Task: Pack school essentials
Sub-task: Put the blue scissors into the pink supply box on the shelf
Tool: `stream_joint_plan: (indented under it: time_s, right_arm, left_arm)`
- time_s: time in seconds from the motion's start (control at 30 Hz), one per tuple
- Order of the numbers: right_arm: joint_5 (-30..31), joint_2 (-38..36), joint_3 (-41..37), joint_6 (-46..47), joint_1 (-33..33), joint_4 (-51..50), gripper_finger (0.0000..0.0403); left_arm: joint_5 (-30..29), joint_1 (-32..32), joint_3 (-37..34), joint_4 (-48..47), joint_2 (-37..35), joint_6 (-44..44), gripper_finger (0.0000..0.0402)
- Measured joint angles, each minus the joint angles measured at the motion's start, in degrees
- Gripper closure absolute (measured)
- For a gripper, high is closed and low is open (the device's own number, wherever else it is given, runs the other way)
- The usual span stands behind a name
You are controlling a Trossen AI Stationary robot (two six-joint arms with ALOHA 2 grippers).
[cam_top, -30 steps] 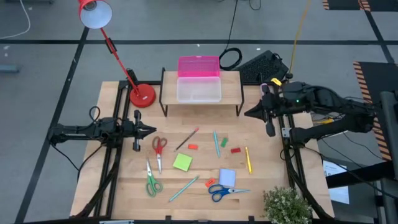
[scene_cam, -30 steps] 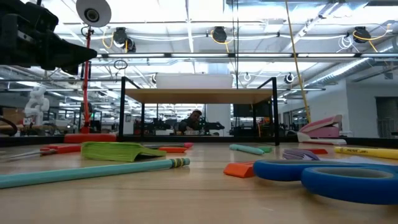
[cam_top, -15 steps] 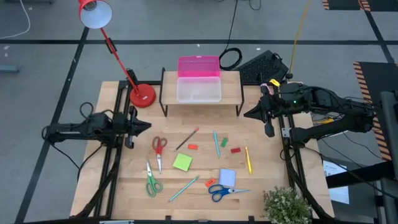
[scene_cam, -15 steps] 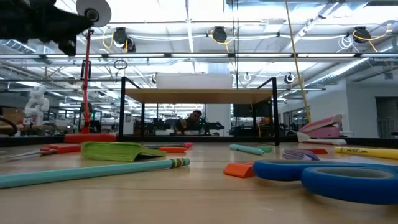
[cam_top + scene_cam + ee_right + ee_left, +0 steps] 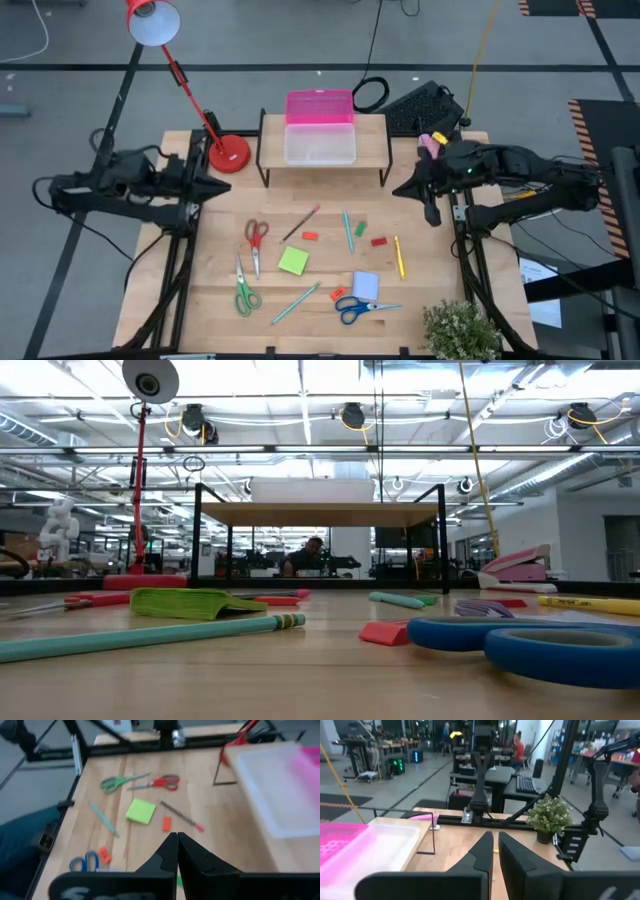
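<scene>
- The left gripper [image 5: 222,187] hangs at the table's [image 5: 430,300] nine o'clock edge, its fingers [image 5: 482,852] pressed together, holding nothing.
- The right gripper [image 5: 400,188] hangs at the three o'clock edge, fingers [image 5: 170,851] pressed together, holding nothing.
- The stationery lies between them: red scissors [image 5: 255,238], green scissors [image 5: 243,291], green sticky pad [image 5: 293,261], lavender pad [image 5: 366,285], blue scissors [image 5: 360,309] near six o'clock, yellow pen [image 5: 399,256] toward four o'clock.
- Bare wood shows at the nine and three o'clock margins.
- At twelve o'clock a shelf [image 5: 272,140] carries the clear box [image 5: 320,145] with its pink lid [image 5: 319,105].
- A plant [image 5: 460,330] sits at the five o'clock corner, a red lamp base [image 5: 229,153] at ten o'clock.
</scene>
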Motion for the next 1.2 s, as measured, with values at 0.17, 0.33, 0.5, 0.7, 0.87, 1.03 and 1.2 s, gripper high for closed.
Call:
stream_joint_plan:
  time_s: [0.17,0.33,0.5,0.7,0.87,1.03,1.2]
  right_arm:
    - [0.02,-0.04,-4.96,0.15,2.02,0.28,0.0403]
    - [0.04,-0.04,-10.29,2.57,3.68,3.66,0.0403]
    - [0.04,-0.02,-14.68,4.88,6.13,8.67,0.0403]
    - [4.69,2.15,-16.37,8.79,11.62,12.53,0.0403]
    - [11.98,8.05,-16.39,11.33,18.65,14.78,0.0403]
    - [12.15,14.94,-16.39,13.04,23.32,19.64,0.0403]
    - [12.81,21.54,-15.23,15.59,26.44,20.74,0.0392]
  left_arm:
    - [-0.23,-1.93,14.08,-10.80,11.21,-0.45,0.0369]
    - [-0.32,-5.15,17.88,-12.84,18.27,-0.40,0.0369]
    - [-1.29,-7.77,17.86,-13.12,23.40,-0.14,0.0369]
    - [-9.41,-11.37,17.86,-13.31,28.20,1.31,0.0369]
    - [-10.83,-13.03,17.06,-12.96,30.76,4.72,0.0369]
    - [-10.96,-13.00,13.51,-11.80,31.06,5.37,0.0369]
    - [-11.17,-12.67,11.56,-11.76,30.54,4.08,0.0369]
